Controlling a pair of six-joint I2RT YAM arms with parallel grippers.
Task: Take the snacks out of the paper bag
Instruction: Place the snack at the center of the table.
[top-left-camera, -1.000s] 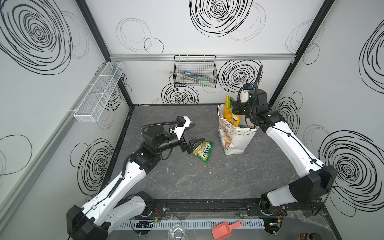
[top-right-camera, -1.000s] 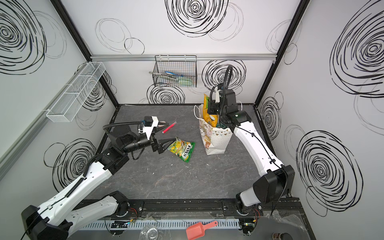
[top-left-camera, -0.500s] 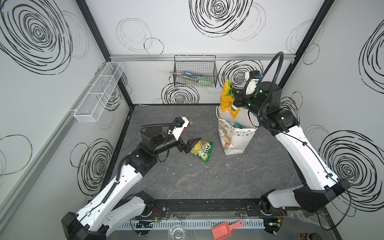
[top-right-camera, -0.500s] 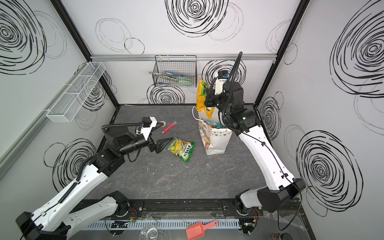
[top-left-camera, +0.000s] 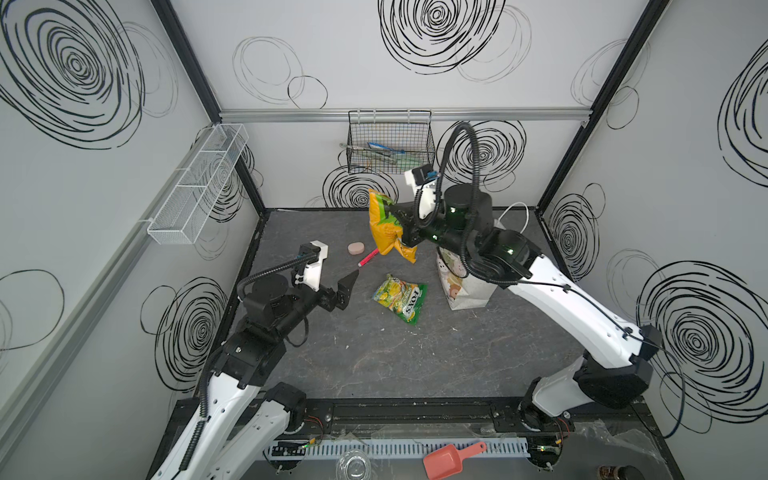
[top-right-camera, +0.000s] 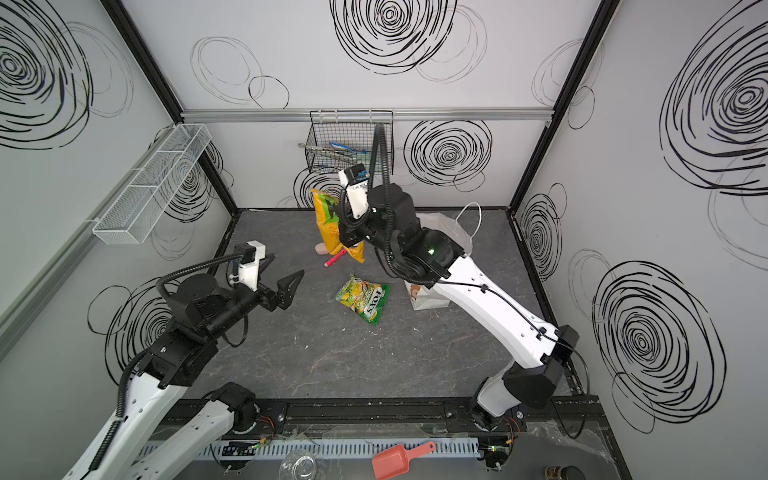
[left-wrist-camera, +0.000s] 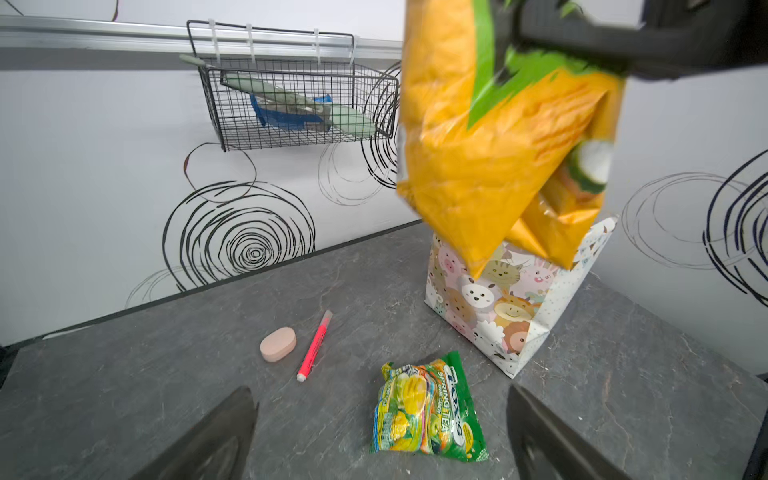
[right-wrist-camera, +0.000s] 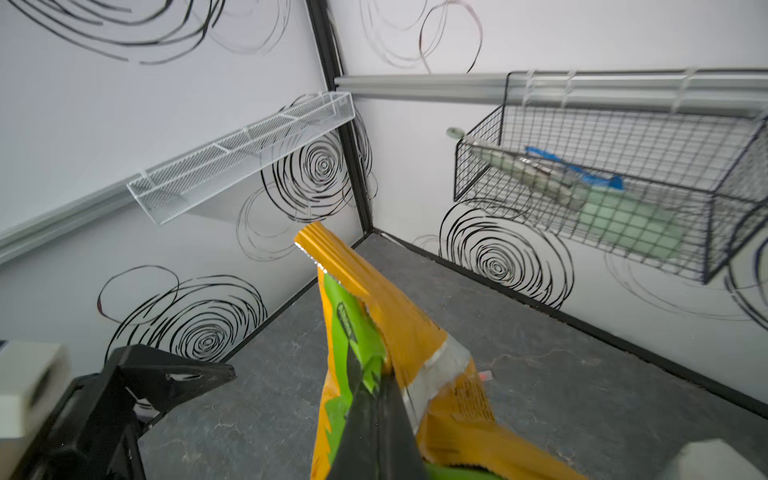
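The right tool (top-left-camera: 402, 224) is pinching shut on the orange packet (top-left-camera: 384, 232), which is hanging long axis down, clear of the bag (top-left-camera: 469, 293) and just to its left, high over the worktop (top-left-camera: 415, 365). The marker (top-left-camera: 368, 258) and pink bar (top-left-camera: 356, 248) are lying roughly beneath it, so lowering straight down is likely crowding them; bare worktop is lying nearer. The green packet (top-left-camera: 401, 297) is lying flat between the bag and the left tool (top-right-camera: 286, 270), which is hovering wide open and empty, well apart on the left. The right arm is hiding the bag's mouth, so I cannot tell its contents.
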